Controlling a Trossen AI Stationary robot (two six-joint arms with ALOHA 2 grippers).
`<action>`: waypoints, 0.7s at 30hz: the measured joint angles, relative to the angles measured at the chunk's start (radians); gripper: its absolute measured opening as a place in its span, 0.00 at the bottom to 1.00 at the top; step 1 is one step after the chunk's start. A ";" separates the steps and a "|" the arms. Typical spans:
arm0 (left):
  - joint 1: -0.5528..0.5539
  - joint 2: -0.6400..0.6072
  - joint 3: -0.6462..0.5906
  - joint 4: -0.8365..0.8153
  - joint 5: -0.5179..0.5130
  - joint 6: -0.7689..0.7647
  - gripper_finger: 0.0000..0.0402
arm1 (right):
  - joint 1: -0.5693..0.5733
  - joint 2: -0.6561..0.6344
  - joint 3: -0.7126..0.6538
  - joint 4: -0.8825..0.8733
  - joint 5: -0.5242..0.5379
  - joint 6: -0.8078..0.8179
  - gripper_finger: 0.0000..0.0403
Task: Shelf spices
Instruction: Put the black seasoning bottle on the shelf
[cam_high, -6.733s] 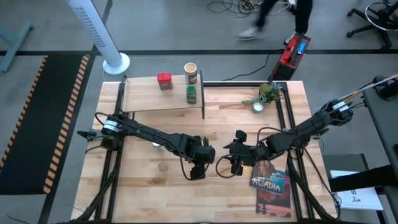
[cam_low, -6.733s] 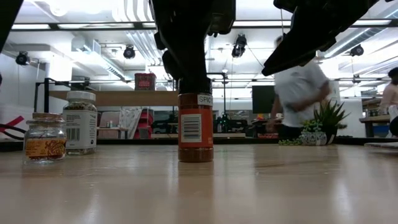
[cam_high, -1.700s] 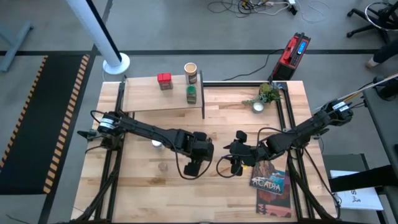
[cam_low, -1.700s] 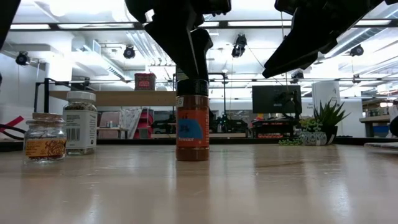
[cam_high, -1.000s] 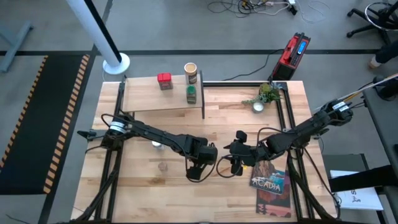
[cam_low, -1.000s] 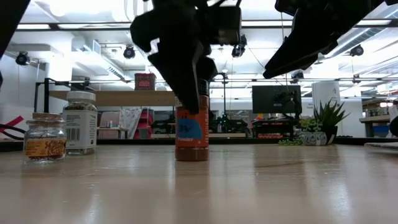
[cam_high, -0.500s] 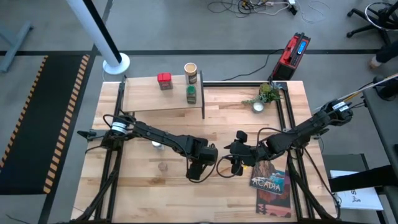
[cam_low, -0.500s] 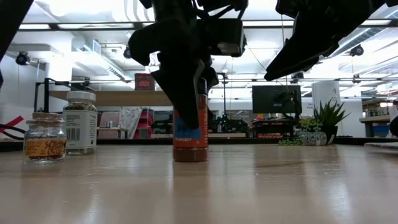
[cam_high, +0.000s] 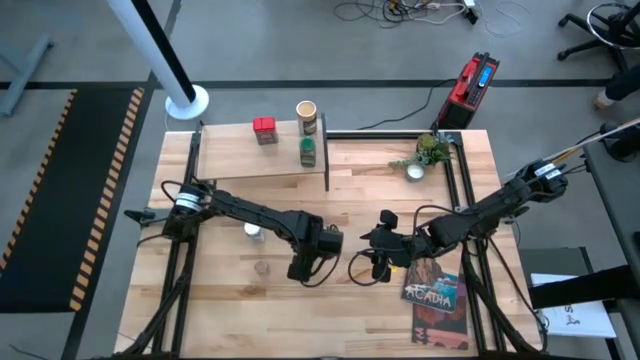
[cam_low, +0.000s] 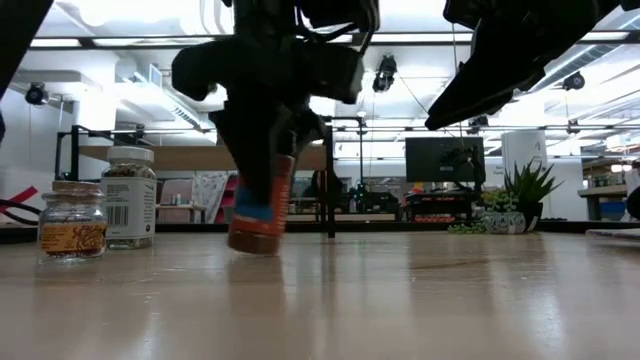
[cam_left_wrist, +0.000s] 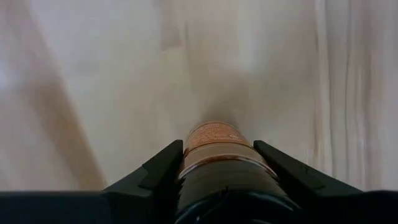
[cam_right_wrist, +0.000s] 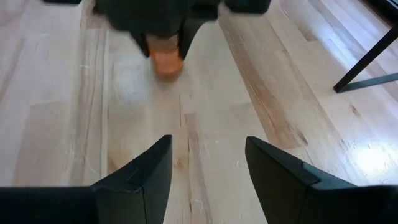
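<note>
Beyond the left gripper (cam_low: 262, 150), two spice jars (cam_low: 72, 222) stand on the table (cam_high: 230, 300), and three spices sit on the shelf (cam_high: 230, 160). The left gripper clamps the brown jar (cam_low: 259, 205), tilted, its base just off the table. The right gripper (cam_right_wrist: 205, 180) waits nearby, fingers spread, facing it

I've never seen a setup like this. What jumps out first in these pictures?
Two dark arms meet mid-table, and the left gripper has its fingers clamped on an orange-brown spice jar, which hangs tilted just above the wood. The right gripper waits beside it, fingers spread and holding nothing. At the table's far edge, a small shelf carries a red tin and two other containers.
</note>
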 joint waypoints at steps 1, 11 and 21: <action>0.006 -0.010 0.003 -0.026 0.000 0.000 0.41 | 0.000 0.000 0.000 0.000 0.000 0.000 0.45; 0.067 -0.148 0.096 -0.162 -0.010 -0.049 0.42 | 0.000 0.000 0.000 -0.001 -0.003 0.003 0.45; 0.129 -0.409 0.010 -0.155 -0.150 -0.107 0.42 | 0.018 0.000 -0.007 0.000 -0.008 0.007 0.45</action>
